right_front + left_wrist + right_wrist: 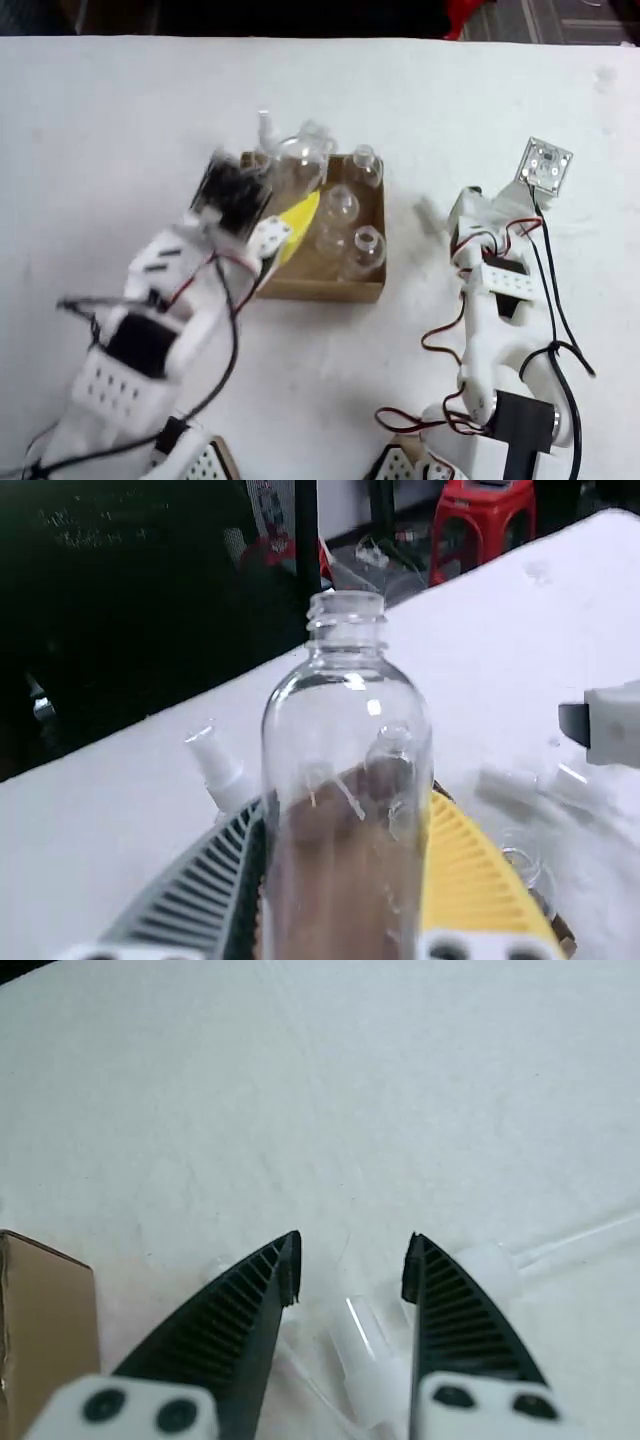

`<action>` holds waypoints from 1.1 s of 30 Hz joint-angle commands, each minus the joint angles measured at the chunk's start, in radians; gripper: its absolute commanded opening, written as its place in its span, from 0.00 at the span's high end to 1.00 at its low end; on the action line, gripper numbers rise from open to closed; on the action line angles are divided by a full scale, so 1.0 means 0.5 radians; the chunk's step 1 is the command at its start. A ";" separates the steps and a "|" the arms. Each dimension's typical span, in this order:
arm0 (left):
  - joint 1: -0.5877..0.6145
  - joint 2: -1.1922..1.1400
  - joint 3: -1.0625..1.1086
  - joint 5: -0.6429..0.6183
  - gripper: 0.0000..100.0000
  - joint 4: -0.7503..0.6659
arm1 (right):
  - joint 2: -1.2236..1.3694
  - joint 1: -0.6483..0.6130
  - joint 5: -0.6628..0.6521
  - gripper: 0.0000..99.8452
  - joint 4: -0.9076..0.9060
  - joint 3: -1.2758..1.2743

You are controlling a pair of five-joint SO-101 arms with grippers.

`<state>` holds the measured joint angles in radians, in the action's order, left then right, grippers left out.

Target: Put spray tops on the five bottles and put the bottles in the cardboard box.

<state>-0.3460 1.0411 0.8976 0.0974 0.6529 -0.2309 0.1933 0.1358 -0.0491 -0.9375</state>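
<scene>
Gripping: the left gripper (345,820) is clenched on a clear bottle (345,730). The grey finger (200,890) is on one side of its lower body and the yellow finger (470,880) on the other.
Held bottle: it stands roughly upright between the fingers, and its threaded neck is open and bears no spray top. In the high view it sits at the far left corner of the box (330,290). Whether its base rests inside or hangs above, I cannot tell.
Box: this is open brown cardboard on the white table (120,120). It lies between the two arms, with the left arm close against its left side.
Bottles in box: three clear ones stand upright toward the right side, with bare necks. They are the far bottle (365,165), the middle bottle (340,205) and the near bottle (365,250).
Right gripper (350,1260): the jaws are released and the black fingers are spread, low over the table. It is to the right of the box and apart from it.
Spray tops: one top (360,1350) lies on the table between the right fingers, close to one of them; contact cannot be told. A second top (490,1260), with its tube trailing, lies just outside that same finger. A third top (215,765) is on a bottle standing beyond the held bottle.
</scene>
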 commanded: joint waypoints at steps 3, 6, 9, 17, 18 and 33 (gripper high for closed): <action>-0.020 0.790 0.672 -0.006 0.94 -0.506 | -0.020 -0.017 -0.031 0.85 0.032 0.015; -0.020 0.999 0.832 -0.006 0.94 -0.500 | -0.017 -0.017 -0.031 0.85 0.032 0.015; -0.020 1.146 0.868 -0.003 0.93 -0.353 | -0.026 -0.011 -0.031 0.85 0.029 0.012; -0.035 1.462 1.037 0.000 0.93 -0.135 | -0.508 -0.106 -0.178 0.85 -1.097 0.540; -0.038 1.508 1.089 0.003 0.93 -0.144 | -0.591 -0.180 -0.258 0.85 -1.349 0.703; -0.020 1.585 1.267 0.236 0.94 -0.273 | -0.410 -1.386 -0.810 0.85 -3.365 2.882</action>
<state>-0.3521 1.8190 1.5344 0.1695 0.5485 -0.4733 -0.3652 -0.2555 -1.6448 0.2977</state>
